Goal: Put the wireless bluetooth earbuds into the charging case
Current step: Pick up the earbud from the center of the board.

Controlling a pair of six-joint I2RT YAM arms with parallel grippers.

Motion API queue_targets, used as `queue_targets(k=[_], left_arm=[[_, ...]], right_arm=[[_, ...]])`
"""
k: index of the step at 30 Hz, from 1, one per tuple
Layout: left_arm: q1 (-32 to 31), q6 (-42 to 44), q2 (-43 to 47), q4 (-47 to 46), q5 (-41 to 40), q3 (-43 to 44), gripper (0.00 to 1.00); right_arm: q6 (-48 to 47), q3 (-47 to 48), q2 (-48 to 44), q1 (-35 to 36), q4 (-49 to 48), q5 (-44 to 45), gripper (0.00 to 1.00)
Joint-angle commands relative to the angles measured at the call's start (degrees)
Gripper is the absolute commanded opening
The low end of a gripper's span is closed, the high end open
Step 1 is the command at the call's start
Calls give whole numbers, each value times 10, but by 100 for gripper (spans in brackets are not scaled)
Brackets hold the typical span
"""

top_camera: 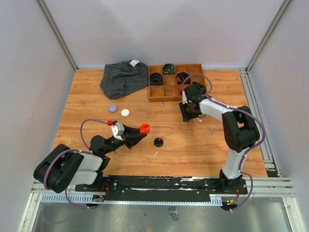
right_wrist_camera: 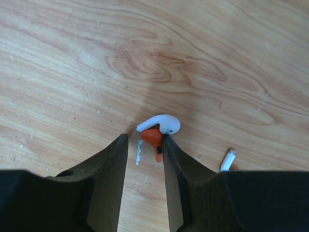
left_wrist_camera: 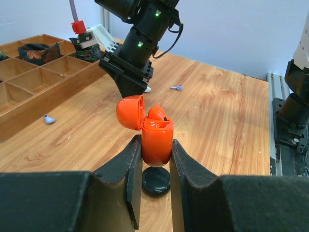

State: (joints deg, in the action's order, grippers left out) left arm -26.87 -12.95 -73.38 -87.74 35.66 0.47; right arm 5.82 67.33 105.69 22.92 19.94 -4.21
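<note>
My left gripper is shut on an orange charging case and holds it upright above the table, its lid flipped open. An orange earbud sits in it. The case also shows in the top view. My right gripper is open and points down at the table. An orange earbud lies between its fingers, against the right finger. A white earbud lies just past the fingertips, touching the orange one. Another white earbud peeks out beside the right finger.
A black puck lies to the right of the held case. White and purple pucks lie to the left. Purple earbuds lie loose. A wooden tray with black coiled belts and a grey cloth are at the back.
</note>
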Motion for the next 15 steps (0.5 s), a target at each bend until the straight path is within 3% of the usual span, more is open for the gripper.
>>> queue_targets(k=[1, 15], left_arm=[[-4, 1, 3, -138, 3, -25, 2], [-4, 0, 2, -139, 6, -24, 2]], right_arm=[[-10, 21, 17, 11, 34, 26, 35], [-19, 26, 5, 30, 65, 38, 18]])
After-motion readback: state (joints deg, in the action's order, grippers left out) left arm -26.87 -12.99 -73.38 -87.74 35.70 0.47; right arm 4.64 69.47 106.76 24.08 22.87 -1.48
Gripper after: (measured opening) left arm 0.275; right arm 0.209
